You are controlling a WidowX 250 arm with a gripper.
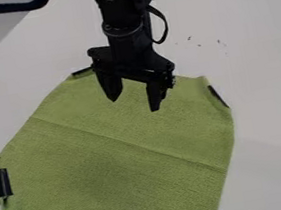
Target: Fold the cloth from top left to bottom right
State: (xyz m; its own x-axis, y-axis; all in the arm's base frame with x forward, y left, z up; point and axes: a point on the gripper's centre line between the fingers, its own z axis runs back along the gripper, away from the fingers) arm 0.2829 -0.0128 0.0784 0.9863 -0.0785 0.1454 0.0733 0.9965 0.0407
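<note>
You have the green cloth spread over the middle and lower left of the frame, running out past the bottom edge, on the white table. It lies open, with a faint crease slanting from its upper left side to its lower right, so the fold looks yet to be made. Your gripper hangs over the cloth's upper part, just above the centre of the frame, its fingers set wide apart with nothing between them; you can't tell whether the tips touch the fabric

The step in hand, as I judge it, is getting hold of the top left corner, near the upper dark tab. You want to line up over that corner, up and left of where the tips are, rather than pinch mid-cloth, where you would only bunch it. Go down until the tips just meet the fabric, then close on a small, firm pinch. Lift low and carry it smoothly toward the lower right, laying it down before you let go. Watch the right tab and the left tab: they may be stiffer than the cloth and could catch or skew your fold
</note>
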